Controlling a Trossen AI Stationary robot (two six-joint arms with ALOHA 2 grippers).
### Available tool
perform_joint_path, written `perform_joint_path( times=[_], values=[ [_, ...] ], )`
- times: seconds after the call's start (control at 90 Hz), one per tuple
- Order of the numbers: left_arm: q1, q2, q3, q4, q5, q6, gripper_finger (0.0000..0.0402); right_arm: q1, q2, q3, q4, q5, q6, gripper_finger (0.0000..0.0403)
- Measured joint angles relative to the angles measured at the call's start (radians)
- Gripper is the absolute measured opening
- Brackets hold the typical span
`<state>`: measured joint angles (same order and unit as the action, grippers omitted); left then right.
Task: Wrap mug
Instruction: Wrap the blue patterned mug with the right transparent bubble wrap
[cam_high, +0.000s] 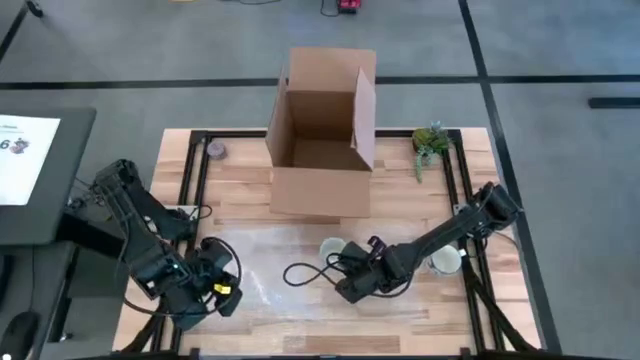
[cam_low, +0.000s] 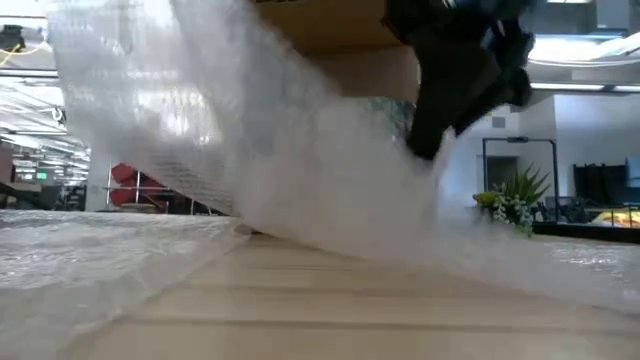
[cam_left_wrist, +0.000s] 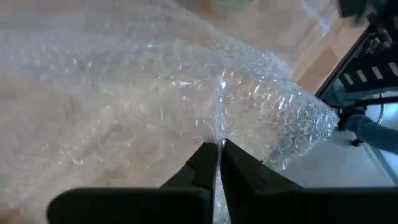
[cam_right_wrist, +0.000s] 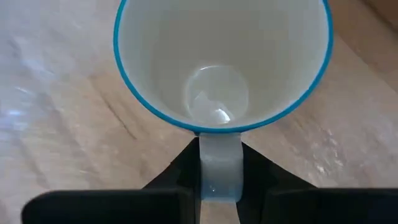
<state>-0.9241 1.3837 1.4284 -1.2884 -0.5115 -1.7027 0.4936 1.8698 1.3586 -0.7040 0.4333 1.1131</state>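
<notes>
The wooden surface (cam_high: 250, 215) carries an open cardboard box (cam_high: 322, 135) at its far middle, flaps standing up. In front of the box a sheet of bubble wrap (cam_high: 265, 265) lies spread across the near left part of the surface; in the low view it rises in a lifted fold close to the camera. A small potted plant (cam_high: 430, 142) stands at the far right corner, just beside the box. A small round grey object (cam_high: 216, 151) sits at the far left.

The left gripper (cam_left_wrist: 219, 163) is at the near left edge of the sheet, its jaws pinched tight on a ridge of the bubble wrap. The right gripper (cam_right_wrist: 219, 168) reaches in from the right, its jaws clamped on the handle of a white mug with a blue rim (cam_right_wrist: 222, 62), held mouth-up near the middle of the surface. A second mug (cam_high: 446, 260) stands by the right edge, beside the right arm.
</notes>
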Motion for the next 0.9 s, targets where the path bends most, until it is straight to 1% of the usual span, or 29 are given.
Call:
perform_joint_path(
  times=[0.1,0.167,0.244,0.333,0.411,0.489,0.6,0.9],
  values=[
    [0.000,0.000,0.023,-0.033,0.002,0.036,0.0000,0.019,0.000,-0.021,0.102,-0.004,0.004,0.0043],
    [0.000,0.000,0.032,-0.053,0.003,0.041,0.0000,0.027,0.000,-0.032,0.131,-0.003,0.005,0.0043],
    [0.000,0.000,0.039,-0.081,0.016,0.048,0.0000,0.037,0.001,-0.042,0.133,-0.006,0.005,0.0043],
    [0.000,0.000,0.052,-0.149,0.056,0.056,0.0000,0.037,0.001,-0.043,0.130,-0.005,0.006,0.0043],
    [0.000,0.000,0.063,-0.219,0.084,0.030,0.0000,0.036,0.001,-0.036,0.129,-0.005,0.020,0.0043],
    [0.000,0.000,0.075,-0.255,0.087,0.009,0.0000,0.036,0.001,-0.014,0.138,0.001,0.017,0.0043],
    [0.000,0.000,0.077,-0.259,0.087,0.006,0.0000,0.036,0.000,0.003,0.146,0.012,-0.007,0.0043],
    [0.000,0.000,0.077,-0.255,0.087,0.005,0.0000,0.035,0.001,0.002,0.082,0.011,-0.014,0.0043]
  ],
)
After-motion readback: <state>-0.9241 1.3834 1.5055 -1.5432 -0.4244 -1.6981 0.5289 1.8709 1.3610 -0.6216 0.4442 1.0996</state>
